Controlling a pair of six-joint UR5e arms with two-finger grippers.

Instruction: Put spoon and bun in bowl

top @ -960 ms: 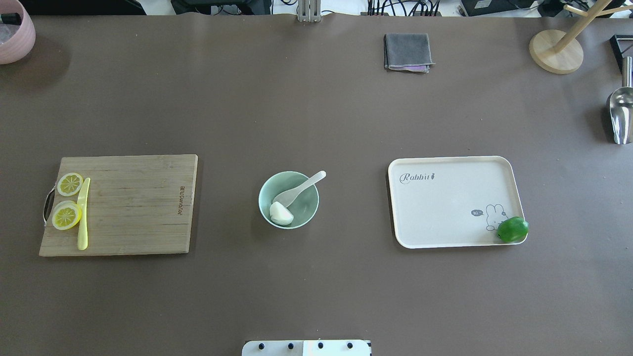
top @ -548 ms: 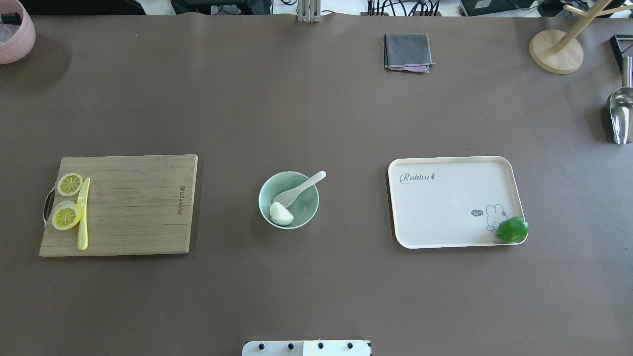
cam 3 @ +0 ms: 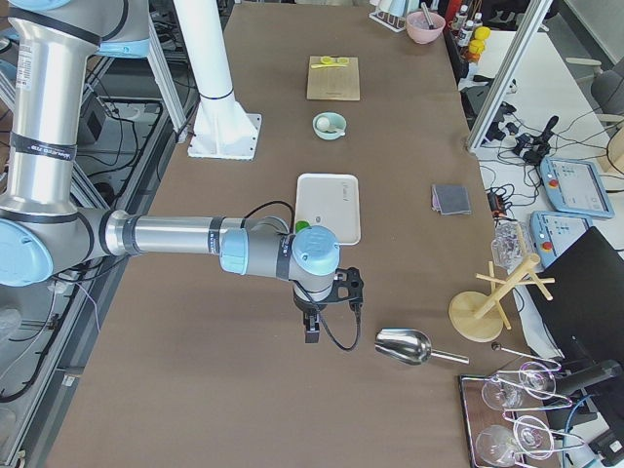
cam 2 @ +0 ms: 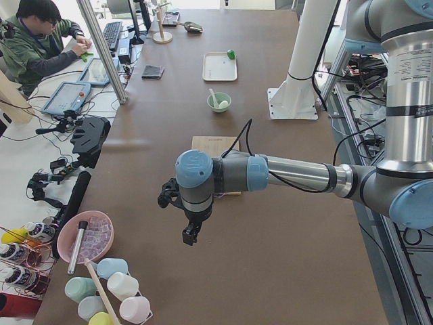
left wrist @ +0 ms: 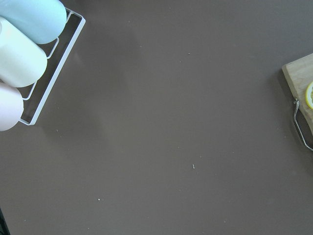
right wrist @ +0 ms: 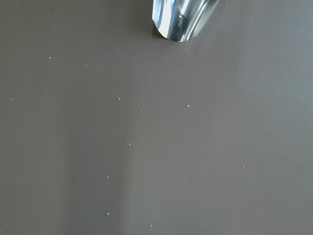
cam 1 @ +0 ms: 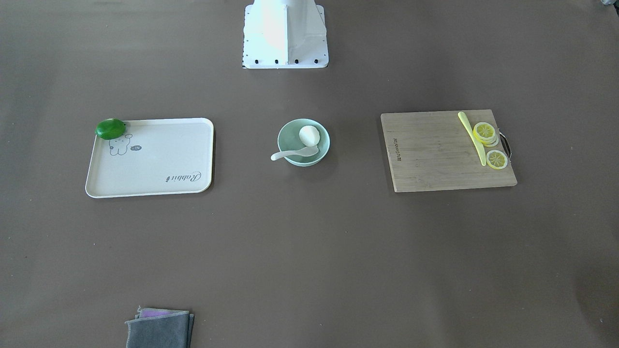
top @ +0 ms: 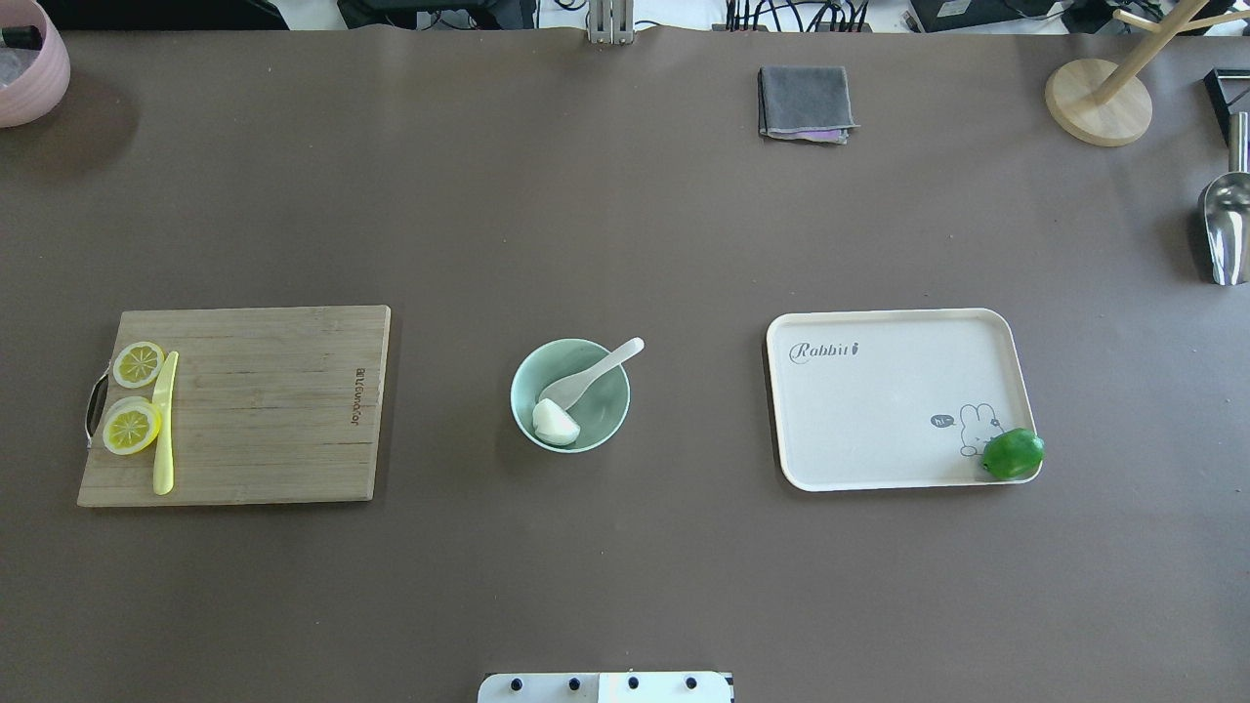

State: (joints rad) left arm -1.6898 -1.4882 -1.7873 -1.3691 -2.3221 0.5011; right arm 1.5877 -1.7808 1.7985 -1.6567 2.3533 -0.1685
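Observation:
The mint-green bowl point(top: 520, 379) stands in the middle of the table, also in the front view point(cam 1: 288, 131). The white bun point(top: 555, 421) lies inside it at the near side. The white spoon point(top: 596, 371) rests with its scoop in the bowl and its handle over the far right rim; the front view shows it too point(cam 1: 290, 154). My left gripper point(cam 2: 191, 234) hangs over the table's left end, far from the bowl. My right gripper point(cam 3: 312, 331) hangs over the right end near a metal scoop. They show only in side views, so I cannot tell whether they are open or shut.
A wooden cutting board point(top: 264, 405) with lemon slices point(top: 132, 427) and a yellow knife point(top: 164, 422) lies left of the bowl. A cream tray point(top: 879, 400) with a green lime point(top: 1012, 454) lies right. A grey cloth point(top: 804, 102), metal scoop point(top: 1225, 220) and wooden stand point(top: 1097, 102) sit at the back.

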